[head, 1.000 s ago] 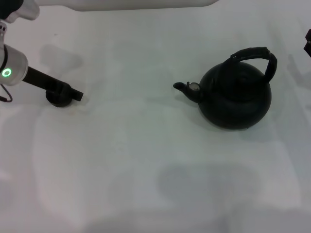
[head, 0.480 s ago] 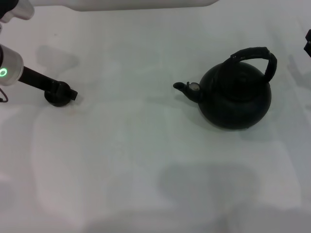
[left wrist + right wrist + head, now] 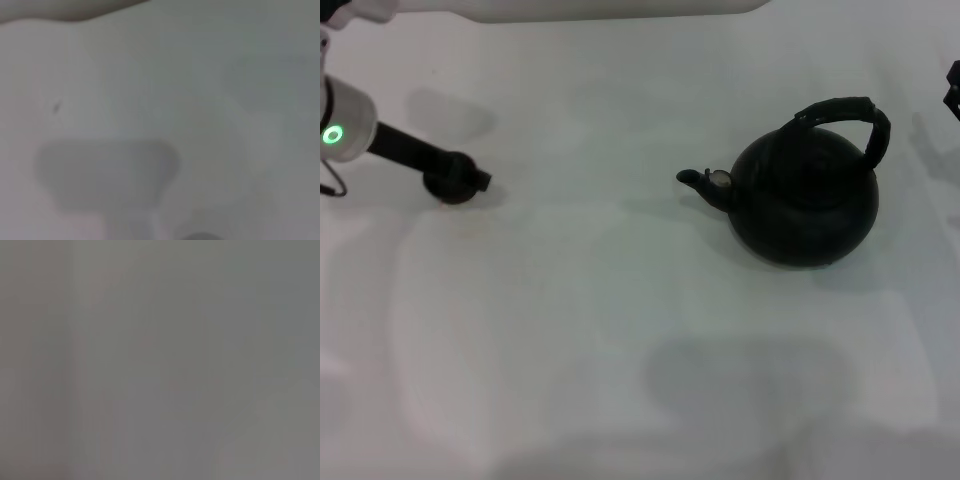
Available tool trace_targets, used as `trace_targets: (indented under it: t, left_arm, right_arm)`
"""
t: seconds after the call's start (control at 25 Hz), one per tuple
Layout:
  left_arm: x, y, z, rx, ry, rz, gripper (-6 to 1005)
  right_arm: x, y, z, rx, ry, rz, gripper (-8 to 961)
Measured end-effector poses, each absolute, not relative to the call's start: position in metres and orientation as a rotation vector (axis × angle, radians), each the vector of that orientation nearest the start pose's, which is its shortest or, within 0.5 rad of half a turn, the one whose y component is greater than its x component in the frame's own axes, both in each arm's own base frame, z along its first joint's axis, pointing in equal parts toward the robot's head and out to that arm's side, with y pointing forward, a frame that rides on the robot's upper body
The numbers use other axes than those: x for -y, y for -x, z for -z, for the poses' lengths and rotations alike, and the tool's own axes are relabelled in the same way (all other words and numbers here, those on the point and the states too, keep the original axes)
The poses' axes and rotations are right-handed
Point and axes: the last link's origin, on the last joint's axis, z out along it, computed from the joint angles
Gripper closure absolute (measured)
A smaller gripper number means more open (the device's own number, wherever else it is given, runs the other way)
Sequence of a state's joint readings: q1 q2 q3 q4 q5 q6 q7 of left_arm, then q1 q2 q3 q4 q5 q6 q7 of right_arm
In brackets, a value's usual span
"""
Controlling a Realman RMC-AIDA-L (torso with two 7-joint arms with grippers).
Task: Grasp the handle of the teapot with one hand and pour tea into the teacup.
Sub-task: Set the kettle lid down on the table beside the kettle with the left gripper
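One teapot [image 3: 807, 205] sits on the white table [image 3: 620, 330], right of centre in the head view. It is a round, matte-black, kettle-like pot with a squat belly and a low domed top. Its short spout [image 3: 704, 183] points toward the robot's left and ends in a black tip, with a silvery disc behind it. A thick black handle [image 3: 850, 118] arches over the top, standing upright and leaning slightly to the right side; its surface looks wrapped and ribbed. Nothing touches the pot.

Well apart from it, at the far left of the table, the left hand [image 3: 460, 181] reaches in on a black forearm from a silver wrist with a green light. A small dark round shape lies right at its tip, merged with the hand, so whether that is the teacup, and whether the fingers, which are well apart, hold it, I cannot tell. Only a dark sliver of the right hand [image 3: 953, 88] shows at the right edge, its fingers hidden. Both wrist views show only blurred pale surface
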State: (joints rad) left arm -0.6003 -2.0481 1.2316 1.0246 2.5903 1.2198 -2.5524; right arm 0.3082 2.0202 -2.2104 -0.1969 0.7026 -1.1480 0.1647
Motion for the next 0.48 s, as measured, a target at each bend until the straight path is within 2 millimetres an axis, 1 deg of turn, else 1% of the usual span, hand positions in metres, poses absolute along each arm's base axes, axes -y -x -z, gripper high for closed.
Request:
trace_targets:
  t: [0.04, 0.12, 0.2, 0.32, 0.36, 0.4, 0.48]
  left_arm:
    - [-0.388, 0.245, -0.004, 1.156, 2.344, -0.291, 296]
    - [-0.389, 0.236, -0.004, 1.123, 2.366, -0.284, 296]
    - [-0.39, 0.224, 0.001, 1.085, 2.404, -0.274, 296]
    - [-0.391, 0.205, 0.013, 1.024, 2.474, -0.275, 297]
    - [-0.39, 0.195, 0.022, 0.977, 2.517, -0.292, 297]
    - [-0.39, 0.195, 0.022, 0.977, 2.517, -0.292, 298]
    - [-0.388, 0.185, 0.032, 0.931, 2.563, -0.309, 298]
  right_arm:
    - [-0.298, -0.368, -0.003, -0.568, 1.609, -0.597, 99]
    - [-0.298, -0.367, -0.003, -0.569, 1.609, -0.6, 99]
    - [-0.298, -0.367, -0.003, -0.569, 1.61, -0.602, 100]
    - [-0.298, -0.367, -0.002, -0.571, 1.612, -0.6, 100]
    - [-0.299, -0.367, -0.002, -0.574, 1.613, -0.599, 100]
    - [-0.299, -0.367, -0.002, -0.574, 1.613, -0.599, 100]
    - [-0.299, -0.366, -0.002, -0.573, 1.614, -0.601, 101]
